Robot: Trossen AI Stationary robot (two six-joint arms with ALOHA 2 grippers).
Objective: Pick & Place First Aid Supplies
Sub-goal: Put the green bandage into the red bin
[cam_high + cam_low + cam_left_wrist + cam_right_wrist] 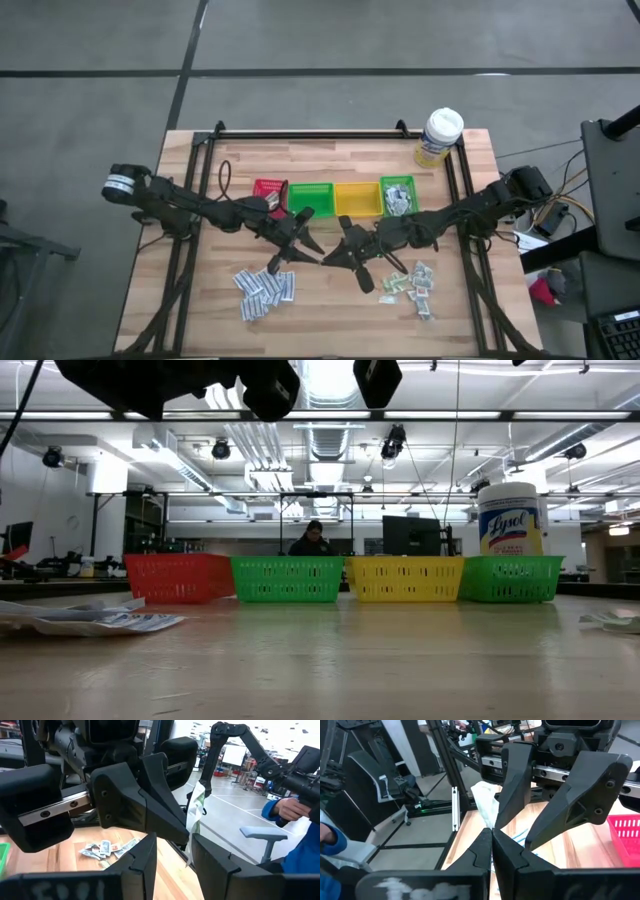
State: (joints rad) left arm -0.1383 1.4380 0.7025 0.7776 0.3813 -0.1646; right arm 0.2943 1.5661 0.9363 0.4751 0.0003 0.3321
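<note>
- The right gripper (492, 837), fingers pinched on a pale sachet (486, 802), holds it up for a likely handover.
- The left gripper (172, 847), fingers parted, faces it, the sachet between them.

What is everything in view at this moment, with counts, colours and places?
Bins: four in a row at the table's middle; red, green, yellow, green. The rightmost green bin holds sachets.
Wipes tub: one, yellow with white lid, far right corner.
Sachets: a white-blue heap front left; a greenish-white heap front right.
Held sachet: one, pale, pinched between the grippers at table centre.
Table: one, light wood.
People: two, one seated far behind the bins, one in blue near the table.
Left gripper: open, facing the right one.
Right gripper: shut on the sachet.
</note>
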